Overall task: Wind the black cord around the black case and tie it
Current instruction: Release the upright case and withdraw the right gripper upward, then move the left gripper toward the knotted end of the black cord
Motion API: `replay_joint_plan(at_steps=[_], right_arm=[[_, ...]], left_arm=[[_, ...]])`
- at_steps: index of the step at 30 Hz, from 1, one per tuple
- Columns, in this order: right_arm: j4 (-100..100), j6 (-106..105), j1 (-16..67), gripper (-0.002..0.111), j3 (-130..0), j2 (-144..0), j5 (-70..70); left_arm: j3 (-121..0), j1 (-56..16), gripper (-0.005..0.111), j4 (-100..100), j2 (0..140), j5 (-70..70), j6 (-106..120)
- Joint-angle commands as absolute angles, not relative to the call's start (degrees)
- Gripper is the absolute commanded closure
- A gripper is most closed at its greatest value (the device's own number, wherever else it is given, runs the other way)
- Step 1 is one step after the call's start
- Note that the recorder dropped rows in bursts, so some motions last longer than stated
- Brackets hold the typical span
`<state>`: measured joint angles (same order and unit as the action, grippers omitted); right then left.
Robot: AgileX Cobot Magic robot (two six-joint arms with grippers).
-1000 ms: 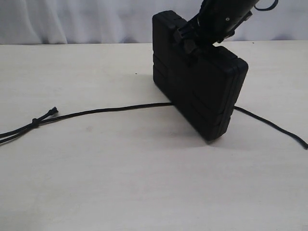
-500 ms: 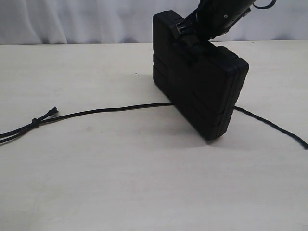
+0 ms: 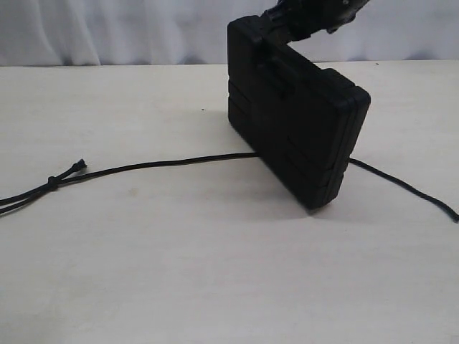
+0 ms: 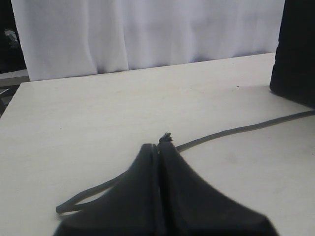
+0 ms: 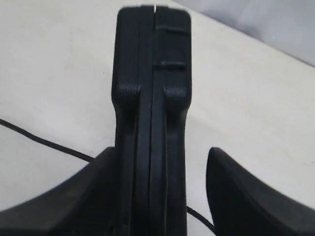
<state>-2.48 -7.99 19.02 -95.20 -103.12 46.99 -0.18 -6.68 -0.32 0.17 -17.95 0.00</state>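
Note:
The black case stands on edge on the table, tilted slightly. The black cord runs beneath it and comes out on the right. Its knot and frayed end lie at the left. My right gripper hovers open just above the case's top edge. In the right wrist view the case stands between the spread fingers, one finger close against it, the other apart. My left gripper is shut, out of the exterior view. The cord passes behind it, with the frayed tip just past the fingertips.
A pale tabletop spreads in front of the case. A white curtain hangs along the far edge. A loop of cord lies beside the left gripper, and two strands run off the left edge of the exterior view.
My right gripper has risen from the case's top edge, up and toward the back. The case stays standing on the cord. The cord has not moved.

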Motion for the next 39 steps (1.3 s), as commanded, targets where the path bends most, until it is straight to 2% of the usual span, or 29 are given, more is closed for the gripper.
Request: replay_joint_plan(at_steps=[1,4,6,12,19,28,39], right_arm=[[-1.2,-7.6,18.8,0.057,-95.3,-99.8,45.7],[1.6,-3.6,18.7,0.057,-95.3,-97.5,45.7],[2.8,-1.6,18.7,0.061,-95.3,-95.3,45.8],[3.9,-3.7,18.7,0.104,-95.2,-86.8,50.2],[3.4,-3.6,18.7,0.104,-91.6,-72.9,51.4],[1.1,0.0,18.7,0.104,-71.8,-47.6,37.9],[-0.6,-0.8,18.7,0.104,-56.8,-20.6,36.9]], left_arm=[[0.0,-6.6,0.107,-0.5,0.0,-17.7,0.0],[0.0,-6.6,0.107,-0.5,0.0,-17.7,0.0],[0.0,-6.6,0.107,-0.5,0.0,-17.7,0.0],[0.0,-6.6,0.107,-0.5,0.0,-17.7,0.0],[0.0,-6.6,0.107,-0.5,0.0,-17.7,0.0],[0.0,-6.6,0.107,-0.5,0.0,-17.7,0.0],[0.0,-6.6,0.107,2.5,0.0,-17.7,0.0]])
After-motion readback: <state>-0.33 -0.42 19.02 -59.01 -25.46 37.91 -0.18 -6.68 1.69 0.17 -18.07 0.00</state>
